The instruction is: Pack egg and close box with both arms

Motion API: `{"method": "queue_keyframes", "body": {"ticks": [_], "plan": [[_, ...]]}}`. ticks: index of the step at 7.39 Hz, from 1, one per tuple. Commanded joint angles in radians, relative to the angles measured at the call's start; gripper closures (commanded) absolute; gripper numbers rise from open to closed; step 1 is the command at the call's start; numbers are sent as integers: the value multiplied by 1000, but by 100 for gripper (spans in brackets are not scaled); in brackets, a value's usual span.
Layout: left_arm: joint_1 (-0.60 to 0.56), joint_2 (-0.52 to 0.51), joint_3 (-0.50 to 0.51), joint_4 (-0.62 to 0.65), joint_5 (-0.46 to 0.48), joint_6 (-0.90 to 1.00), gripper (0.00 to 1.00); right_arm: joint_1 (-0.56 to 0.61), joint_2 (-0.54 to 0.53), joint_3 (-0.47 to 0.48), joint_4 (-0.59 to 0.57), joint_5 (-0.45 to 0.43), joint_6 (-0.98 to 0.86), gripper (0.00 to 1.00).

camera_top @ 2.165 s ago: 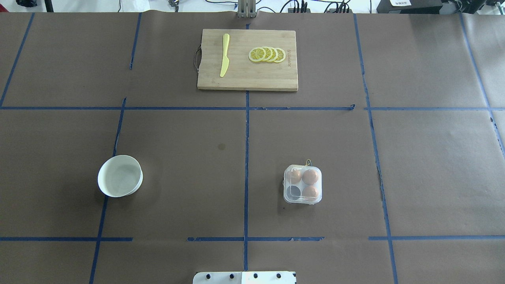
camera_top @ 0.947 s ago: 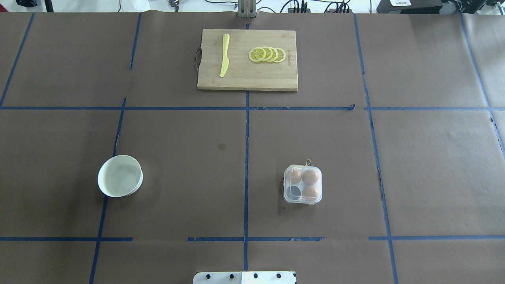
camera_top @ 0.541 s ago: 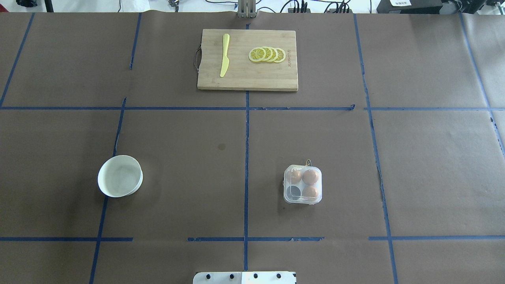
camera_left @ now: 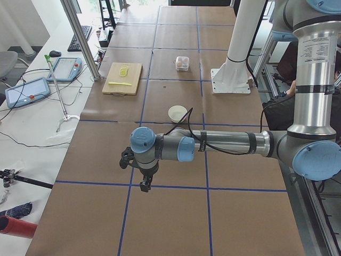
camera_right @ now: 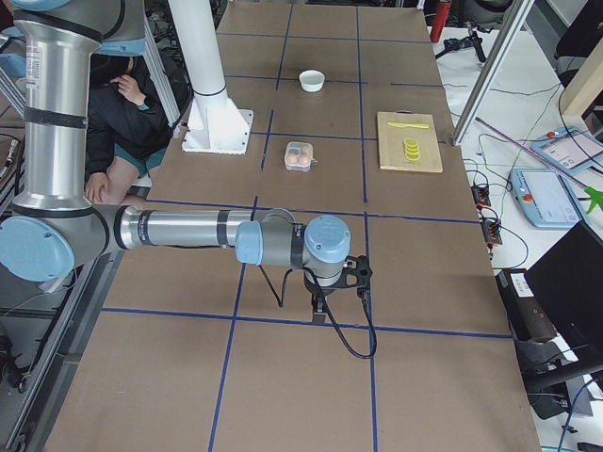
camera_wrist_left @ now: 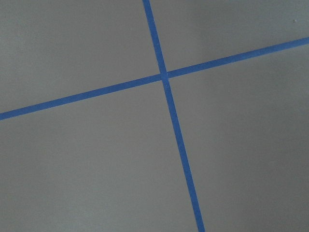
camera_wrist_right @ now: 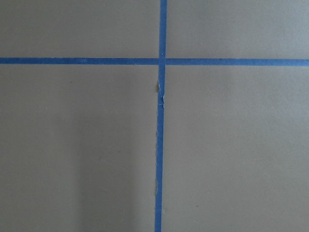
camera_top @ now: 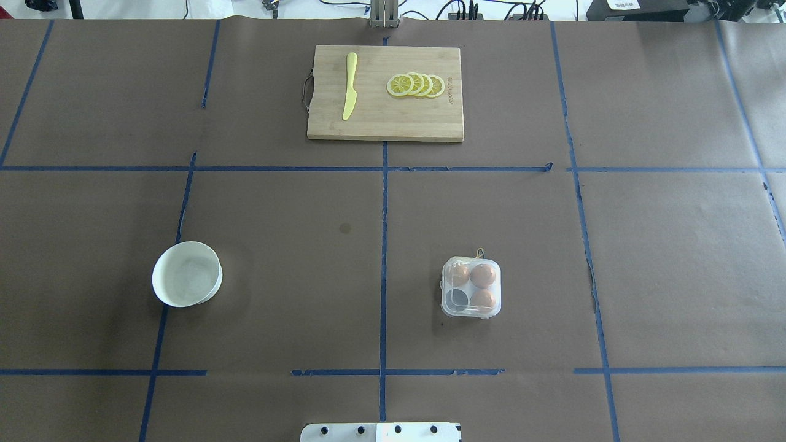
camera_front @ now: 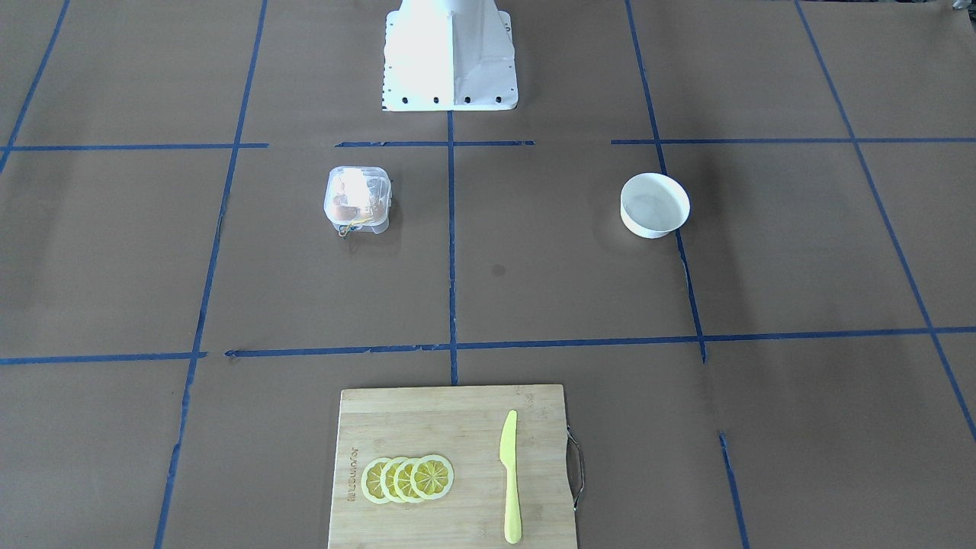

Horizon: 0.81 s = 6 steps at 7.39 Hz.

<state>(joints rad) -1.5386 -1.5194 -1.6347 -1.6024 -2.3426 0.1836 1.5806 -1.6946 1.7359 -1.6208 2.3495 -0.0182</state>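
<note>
Brown paper crossed by blue tape lines covered the desk [camera_top: 276, 245]. On the robot's right half, nearer the white robot base [camera_top: 381, 432] than the far edge, sat the box [camera_top: 471, 286]. It was small and clear, and its lid seemed to lie down over the cells. Three brown-orange eggs [camera_top: 482, 275] filled three of the four cells. The fourth cell, on the robot's side and toward the desk's middle, showed only clear plastic. A thin yellow string [camera_top: 479, 252] poked out at the box's far side.

Well apart from the box, on the left half, a white bowl [camera_top: 187, 282] stood upright and showed only its pale inside. At the far edge lay a wooden cutting board [camera_top: 381, 126]. On it were a yellow knife [camera_top: 349, 86] and a row of overlapping lemon slices [camera_top: 416, 85], the two not touching.

Both arms appeared only in the side views. The left arm [camera_left: 224, 143] stretched level over the desk's left end, with the left tool [camera_left: 144, 184] pointing down near a tape crossing. The right arm [camera_right: 188, 229] reached out the same way over the right end, with the right tool [camera_right: 320, 306] pointing down beside a tape line. I could not tell whether the fingers of either tool were apart or together. Both tools were well apart from the box. Each wrist camera showed only brown paper and a blue tape cross. A seated person [camera_right: 122, 113] was behind the robot base.
</note>
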Motion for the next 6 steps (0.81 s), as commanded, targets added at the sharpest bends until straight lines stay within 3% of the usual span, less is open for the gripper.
{"method": "queue_keyframes", "body": {"ticks": [1, 6], "plan": [[0, -1, -1, -1, 0, 0, 0, 1, 1, -1, 4, -38, 1, 0], [0, -5, 6, -4, -7, -59, 0, 1, 6, -7, 4, -38, 17, 0]]}}
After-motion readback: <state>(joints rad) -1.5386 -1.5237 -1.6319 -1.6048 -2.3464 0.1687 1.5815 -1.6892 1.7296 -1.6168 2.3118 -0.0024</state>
